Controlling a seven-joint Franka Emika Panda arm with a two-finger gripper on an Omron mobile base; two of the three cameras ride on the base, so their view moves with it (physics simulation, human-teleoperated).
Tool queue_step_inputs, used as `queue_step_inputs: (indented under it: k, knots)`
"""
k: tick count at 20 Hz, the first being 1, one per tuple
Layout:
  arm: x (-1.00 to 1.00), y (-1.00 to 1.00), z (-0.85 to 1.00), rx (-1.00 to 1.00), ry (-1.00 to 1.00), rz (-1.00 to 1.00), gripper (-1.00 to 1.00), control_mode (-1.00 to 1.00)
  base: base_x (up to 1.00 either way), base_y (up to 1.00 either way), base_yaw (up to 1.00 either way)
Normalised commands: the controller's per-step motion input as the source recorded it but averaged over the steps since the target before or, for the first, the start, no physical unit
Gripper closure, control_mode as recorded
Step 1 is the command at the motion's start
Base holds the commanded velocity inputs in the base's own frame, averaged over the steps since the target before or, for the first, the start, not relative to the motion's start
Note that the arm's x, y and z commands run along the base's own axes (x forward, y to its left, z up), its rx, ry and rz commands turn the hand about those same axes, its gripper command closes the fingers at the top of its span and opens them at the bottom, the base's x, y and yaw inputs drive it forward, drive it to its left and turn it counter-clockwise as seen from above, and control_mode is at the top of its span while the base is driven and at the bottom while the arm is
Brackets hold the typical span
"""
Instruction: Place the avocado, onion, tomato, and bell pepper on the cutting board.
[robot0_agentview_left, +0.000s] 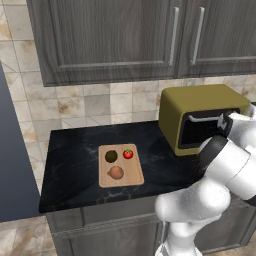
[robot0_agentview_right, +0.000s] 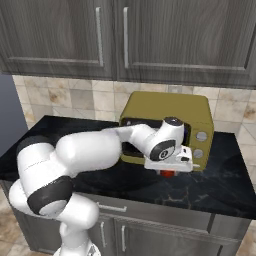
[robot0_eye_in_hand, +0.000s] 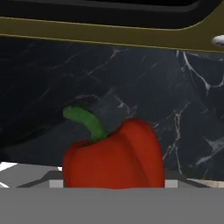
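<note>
Your claw (robot0_agentview_right: 168, 173) sits low over the bench in front of the microwave, seen from the right base camera, with a bit of red showing right under the white hand. From the hand camera you see the bell pepper (robot0_eye_in_hand: 114, 158) pressed right up at the bottom of the picture where the fingertips would be, red and lumpy with a curved green stem leaning to the left; the tips themselves are hidden, so you cannot tell from the pictures whether the claw has closed on the pepper or merely stands around it. Behind the pepper lies the black marbled bench (robot0_eye_in_hand: 131, 87), and beyond that the olive lower edge of the microwave (robot0_eye_in_hand: 109, 33). Look well to the left in the left base camera and you find the cutting board (robot0_agentview_left: 120, 165) lying flat on the same bench, apart from the pepper. On it you have the avocado (robot0_agentview_left: 111, 156) at the far left, the tomato (robot0_agentview_left: 128, 153) just beside it at the far right, and the onion (robot0_agentview_left: 116, 172) nearer you, around the middle of the board. The three do not touch one another. Grey cupboards (robot0_agentview_left: 115, 35) hang above the tiled wall behind the bench.
</note>
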Motion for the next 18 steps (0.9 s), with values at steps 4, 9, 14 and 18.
queue_step_inputs:
  k: [4,9,14,18]
  knots:
    - [-0.54,1.00,0.47,-0.10,-0.09,0.01,1.00,-1.00,0.00,0.00,0.00]
    - [-0.39,1.00,0.29,-0.07,-0.13,0.00,1.00,-1.00,0.00,0.00,0.00]
    - [-0.09,0.98,0.26,0.00,-0.08,0.00,1.00,-1.00,0.00,0.00,0.00]
    - [0.04,0.74,0.51,0.01,0.00,0.00,1.00,-1.00,0.00,0.00,0.00]
